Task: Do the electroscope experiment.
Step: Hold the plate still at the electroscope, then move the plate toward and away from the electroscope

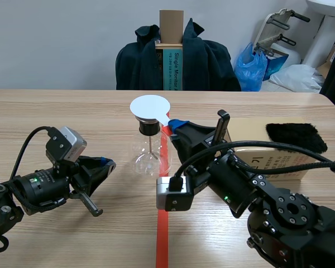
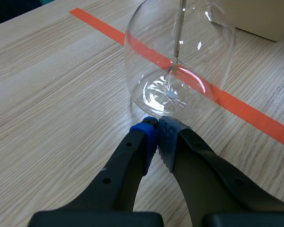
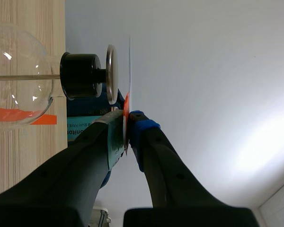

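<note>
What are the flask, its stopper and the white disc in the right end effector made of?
Flask: clear glass, glossy; tape shows through it, sharp highlights. Stopper: matte black, likely rubber or plastic. White disc in the right end effector: thin matte sheet, nearly a line edge-on; plastic or card, can't tell.

Left gripper (image 2: 157,126) closed (right gripper (image 3: 127,120) too)

Gripper (image 3: 128,121) pinches a thin sheet (image 3: 128,94) just beside the electroscope (image 3: 81,75).
</note>
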Available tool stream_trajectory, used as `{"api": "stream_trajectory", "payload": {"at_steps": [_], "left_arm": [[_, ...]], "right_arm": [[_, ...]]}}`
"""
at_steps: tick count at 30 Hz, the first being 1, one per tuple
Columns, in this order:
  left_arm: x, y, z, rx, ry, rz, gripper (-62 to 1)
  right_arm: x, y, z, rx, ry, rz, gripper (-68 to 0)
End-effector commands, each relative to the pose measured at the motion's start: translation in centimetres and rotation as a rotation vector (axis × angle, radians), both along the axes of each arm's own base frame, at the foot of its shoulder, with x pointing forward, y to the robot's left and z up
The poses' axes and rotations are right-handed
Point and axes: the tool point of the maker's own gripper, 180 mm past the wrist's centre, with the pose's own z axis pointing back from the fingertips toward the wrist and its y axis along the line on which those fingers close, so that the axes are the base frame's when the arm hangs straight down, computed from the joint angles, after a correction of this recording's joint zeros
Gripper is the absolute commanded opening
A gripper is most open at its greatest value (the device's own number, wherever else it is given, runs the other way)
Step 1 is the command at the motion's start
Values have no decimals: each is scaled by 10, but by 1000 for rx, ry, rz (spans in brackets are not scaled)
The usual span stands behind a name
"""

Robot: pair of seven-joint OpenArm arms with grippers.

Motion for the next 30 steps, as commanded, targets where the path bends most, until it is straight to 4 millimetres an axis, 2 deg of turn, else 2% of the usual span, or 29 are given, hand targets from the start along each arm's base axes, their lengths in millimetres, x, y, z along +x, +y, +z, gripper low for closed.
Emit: {"api": "stream_trajectory", "payload": {"at_steps": [1, 15, 30], "left_arm": [[4, -3, 12, -24, -33, -5, -581], [3, -1, 11, -20, -40, 7, -581], [10, 5, 12, 7, -71, 49, -581]], "right_arm": [[6, -3, 12, 12, -39, -7, -669], [9, -7, 12, 16, -36, -37, -669], [35, -41, 12, 43, -17, -272, -669]]}}
